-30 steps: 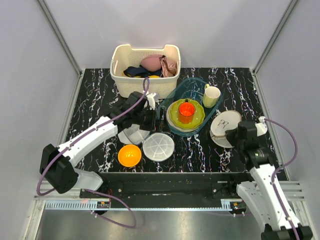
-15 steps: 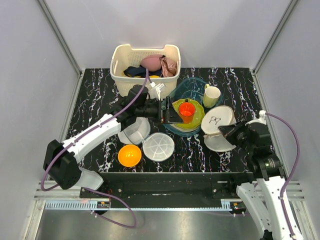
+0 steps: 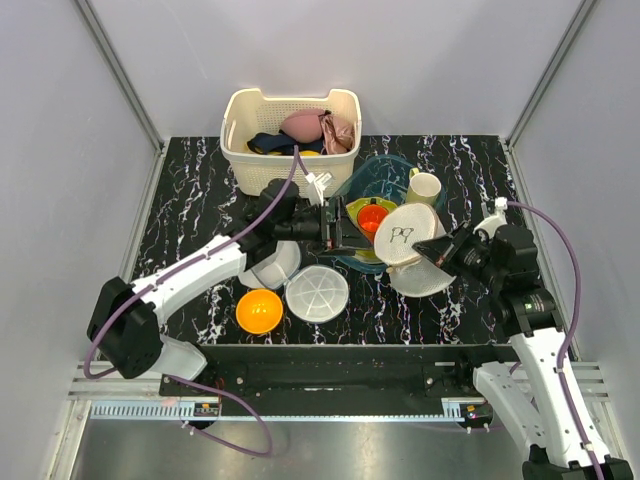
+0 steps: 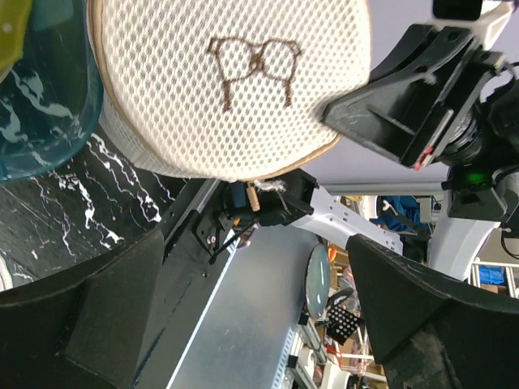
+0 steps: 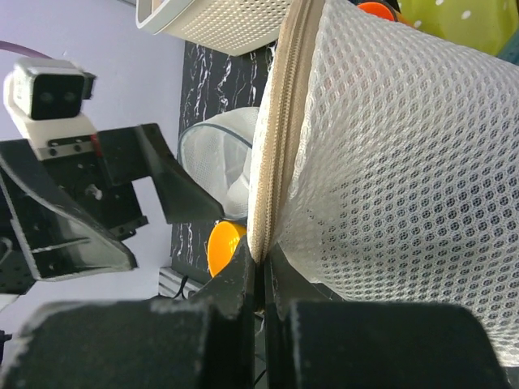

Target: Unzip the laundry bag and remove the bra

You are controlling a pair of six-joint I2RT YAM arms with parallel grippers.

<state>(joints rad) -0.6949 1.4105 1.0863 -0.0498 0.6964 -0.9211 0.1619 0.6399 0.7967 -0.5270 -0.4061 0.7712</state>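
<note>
Right gripper [image 3: 438,250], clamped on the laundry bag [image 3: 404,238] seam, was lifted toward the wide left gripper [image 3: 338,232]; unzipping can be started.

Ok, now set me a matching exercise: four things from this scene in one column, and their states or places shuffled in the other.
Things:
1. laundry bag
2. left claw
3. right claw
4. orange bowl

States or places:
A. open wide, nothing in it
B. next to the white ribbed dish
C. shut on the bag's zip seam
D. tilted up, glasses logo showing

Pairs: 1-D, 2-A, 3-C, 4-B
</note>
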